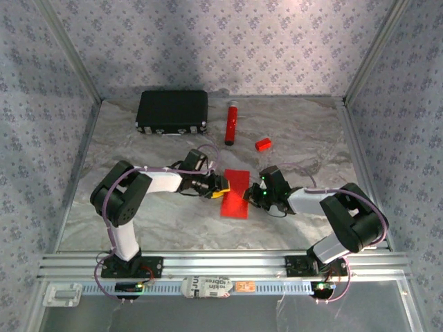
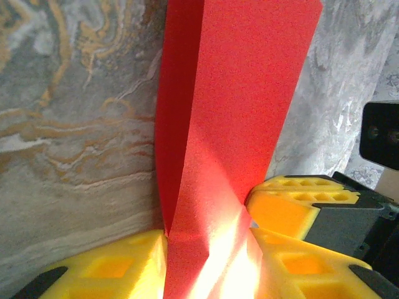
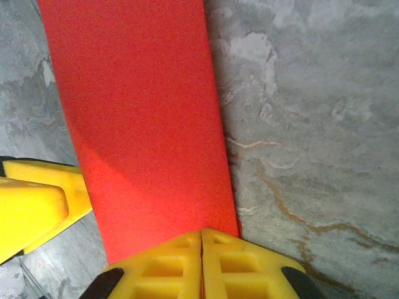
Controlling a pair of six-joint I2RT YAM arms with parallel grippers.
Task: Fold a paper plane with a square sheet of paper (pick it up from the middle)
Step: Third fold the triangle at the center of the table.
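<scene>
sheet [image 1: 235, 192] lay folded in half, mid-bench [image 1: 159, 221] btwn arms | L fingers [image 2: 124, 268] stood apart, straddling its left edge | R fingers [image 3: 168, 268] were clenched together at its right edge

In the middle of the grey marbled table [image 1: 138, 228], the thin red sheet of paper [image 1: 235, 193]. At its left edge, the left gripper [image 1: 220, 188], with part of the sheet up between its fingers [image 2: 124, 268]. At its right edge, the right gripper [image 1: 255, 196], tips on the sheet. Far back on the left, a black rectangular hard case [image 1: 172, 111]. Just right of that, a red cylinder tube [image 1: 230, 122]. Right of the tube and a bit nearer, a small red block [image 1: 262, 144], behind the right gripper. All three well apart from the sheet.
</scene>
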